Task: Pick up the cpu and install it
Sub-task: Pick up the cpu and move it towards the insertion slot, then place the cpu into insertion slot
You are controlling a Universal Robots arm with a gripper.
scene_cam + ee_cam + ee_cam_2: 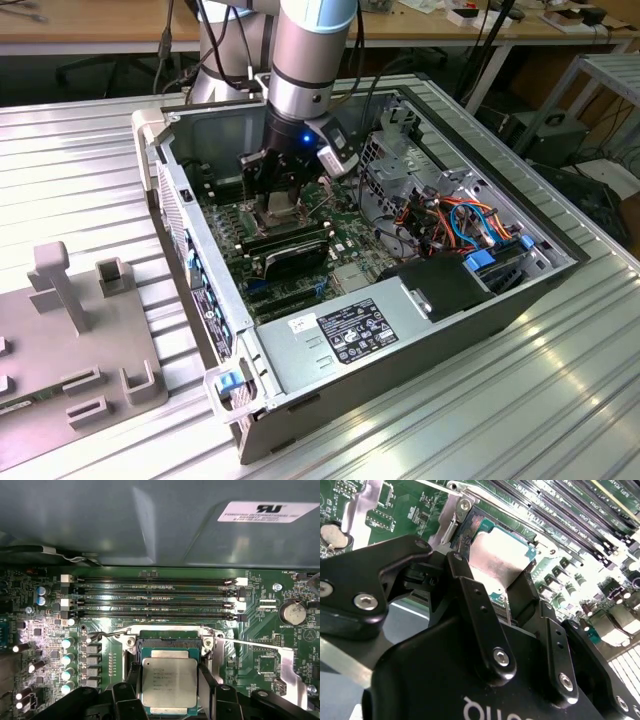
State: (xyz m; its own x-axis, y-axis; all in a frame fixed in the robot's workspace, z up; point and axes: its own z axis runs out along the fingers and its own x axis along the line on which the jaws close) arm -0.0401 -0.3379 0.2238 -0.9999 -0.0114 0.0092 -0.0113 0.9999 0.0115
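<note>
Ribbed silver table point(520, 400), seen in the exterior view, grooves running along its length. Bears an open computer case point(420, 372) near the middle, laid on its side, open face up. Bears also a flat grey plate point(30, 345) at the exterior view's left, near the case but apart from it, bare ribs between. Fitted with an upright post point(55, 285) and small brackets point(145, 385).

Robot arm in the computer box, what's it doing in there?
The robot arm has its claw down inside the open computer case, over the green board. The claw's two fingers hold the cpu, a small silver square, by its sides. It is right at the socket, next to the long memory slots. The cpu isn't seated.
</note>
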